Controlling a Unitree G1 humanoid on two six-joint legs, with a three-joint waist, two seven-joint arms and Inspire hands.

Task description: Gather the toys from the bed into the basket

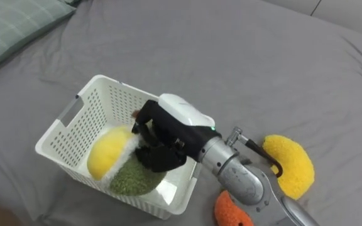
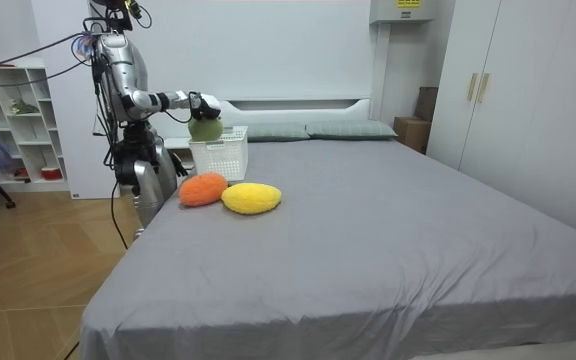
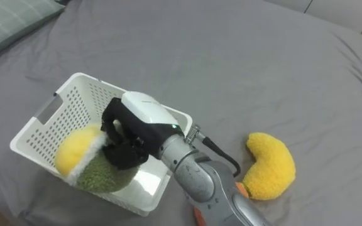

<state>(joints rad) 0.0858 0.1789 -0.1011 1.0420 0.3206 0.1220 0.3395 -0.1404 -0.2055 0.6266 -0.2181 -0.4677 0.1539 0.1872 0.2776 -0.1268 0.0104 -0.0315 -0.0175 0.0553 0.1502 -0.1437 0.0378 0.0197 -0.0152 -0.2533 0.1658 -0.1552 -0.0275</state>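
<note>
Right hand [image 1: 162,139], lower centre, fingers curled on green toy [image 1: 132,179]. The toy sits just below the palm, over the white basket [image 1: 115,94], its yellow side showing.

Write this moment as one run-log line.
right robot hand: shut on green toy, over white basket | on bed: yellow toy, orange toy

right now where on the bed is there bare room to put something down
Free: the wide grey sheet beyond the basket and yellow toy, right of the pillow. Crowded: the basket, where the right hand holds a green toy, and the near edge by the orange toy.
</note>
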